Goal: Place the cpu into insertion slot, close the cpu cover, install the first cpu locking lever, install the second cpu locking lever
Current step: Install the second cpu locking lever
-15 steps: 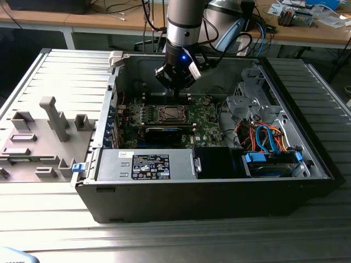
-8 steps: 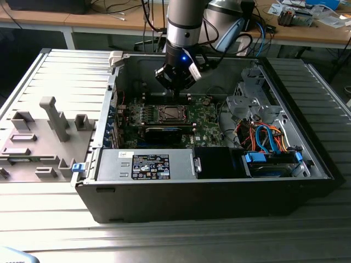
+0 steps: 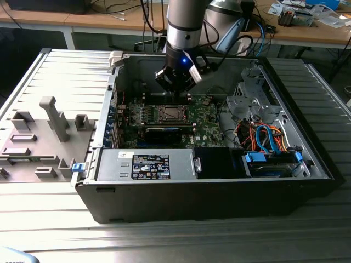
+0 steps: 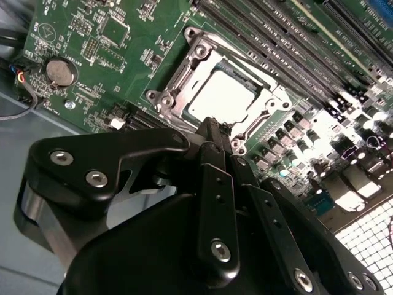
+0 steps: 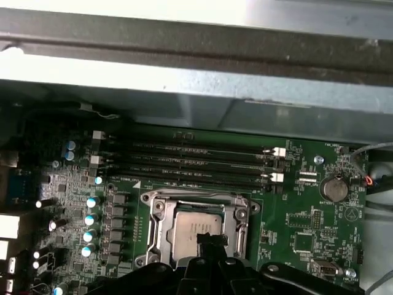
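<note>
Exterior view, case: an open computer case (image 3: 219,186) lies on its side on a ribbed metal tabletop (image 3: 60,76), with a grey fixture block (image 3: 41,139) at the exterior view's left.
Exterior view, arm: the robot arm (image 3: 184,24) reaches down into the case from the far side.
Exterior view, hand: the hand (image 3: 176,87) hangs just above the green motherboard (image 3: 205,118), over the far edge of the insertion slot (image 3: 171,113).
Exterior view, surroundings: a power supply (image 3: 145,164) fills the near side of the case, and coloured cables (image 3: 263,137) lie at the exterior view's right.

Second wrist view, hand: the black fingers (image 4: 215,184) stand pressed together with no visible gap, holding nothing; the tips (image 4: 212,132) sit at the edge of the slot frame.
Second wrist view, cpu: the cpu (image 4: 224,95) lies flat inside the insertion slot (image 4: 184,104), its pale metal top showing.
Second wrist view, cpu cover: the cpu cover (image 4: 270,104) lies down around the cpu, which shows through its square window.
Second wrist view, board: a coin battery (image 4: 61,70) sits well apart from the slot, and memory slots (image 4: 276,31) run along its other side.

First wrist view, cpu: the cpu (image 5: 196,230) rests in the insertion slot (image 5: 156,212), framed by the cpu cover (image 5: 239,215).
First wrist view, hand: the fingertips (image 5: 212,243) overlap the near edge of the cpu in this picture; whether they touch it cannot be told.
First wrist view, board: memory slots (image 5: 190,163) lie between the slot and the case wall (image 5: 196,80).
</note>
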Action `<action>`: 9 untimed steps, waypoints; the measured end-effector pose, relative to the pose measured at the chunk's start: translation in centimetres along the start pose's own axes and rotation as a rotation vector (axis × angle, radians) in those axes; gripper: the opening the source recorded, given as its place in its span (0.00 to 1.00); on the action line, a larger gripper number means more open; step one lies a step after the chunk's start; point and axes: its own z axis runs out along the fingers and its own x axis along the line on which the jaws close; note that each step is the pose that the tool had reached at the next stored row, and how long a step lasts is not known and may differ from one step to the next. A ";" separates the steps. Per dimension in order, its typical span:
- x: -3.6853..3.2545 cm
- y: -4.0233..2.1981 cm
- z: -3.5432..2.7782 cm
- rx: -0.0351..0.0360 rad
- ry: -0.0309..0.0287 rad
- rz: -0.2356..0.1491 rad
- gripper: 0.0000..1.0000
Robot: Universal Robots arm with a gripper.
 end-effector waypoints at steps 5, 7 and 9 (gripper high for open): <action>0.11 -1.12 -0.03 -0.0056 -0.0006 0.000 0.11; 0.14 -1.38 -0.04 -0.0085 -0.0008 0.000 0.11; 0.16 -1.65 -0.04 -0.0159 -0.0016 0.000 0.11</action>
